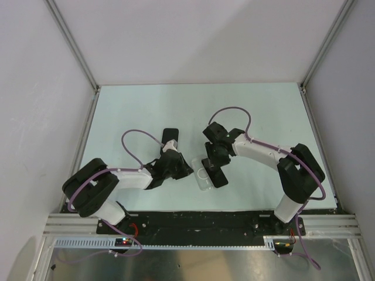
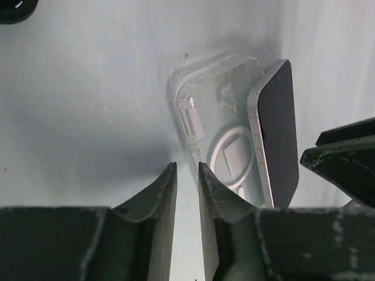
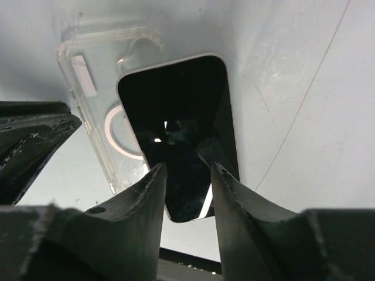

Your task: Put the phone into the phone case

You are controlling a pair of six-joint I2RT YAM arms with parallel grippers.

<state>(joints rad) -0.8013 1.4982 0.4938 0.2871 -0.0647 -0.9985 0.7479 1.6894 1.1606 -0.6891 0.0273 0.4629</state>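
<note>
A clear phone case (image 1: pixel 201 180) lies open side up on the table, with a white ring inside; it also shows in the left wrist view (image 2: pixel 220 117) and the right wrist view (image 3: pixel 88 88). The black phone (image 1: pixel 219 177) rests tilted, its left edge raised on the case and its right edge on the table. My right gripper (image 1: pixel 214 164) (image 3: pixel 187 168) hovers over the phone's far end, jaws partly open, gripping nothing. My left gripper (image 1: pixel 186 170) (image 2: pixel 186 165) is at the case's left edge, jaws almost together and empty.
A flat black rectangular object (image 1: pixel 170 136) lies on the table behind the left gripper; its corner shows in the left wrist view (image 2: pixel 16 9). The table's black front rail (image 1: pixel 193 219) runs just below the case. Grey walls enclose the table.
</note>
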